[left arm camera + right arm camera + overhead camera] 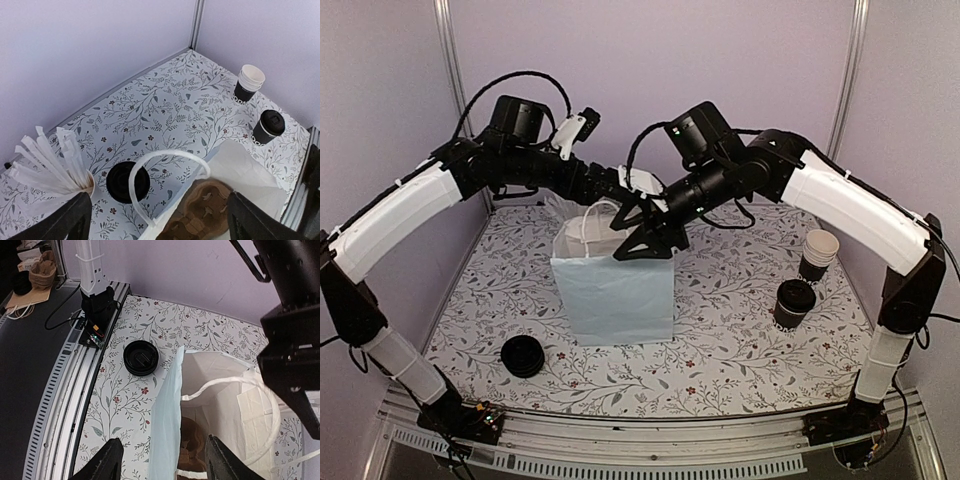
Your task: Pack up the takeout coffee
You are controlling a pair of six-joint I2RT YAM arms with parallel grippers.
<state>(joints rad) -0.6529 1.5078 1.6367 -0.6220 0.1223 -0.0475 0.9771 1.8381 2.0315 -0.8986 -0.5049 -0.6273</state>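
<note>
While upright, round blk paper cup (790, 313) w/ plastic lid (796, 291)

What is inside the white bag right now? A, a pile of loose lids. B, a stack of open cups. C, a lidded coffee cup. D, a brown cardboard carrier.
D: both wrist views look down into the bag and show a brown carrier lying at its bottom.
</note>
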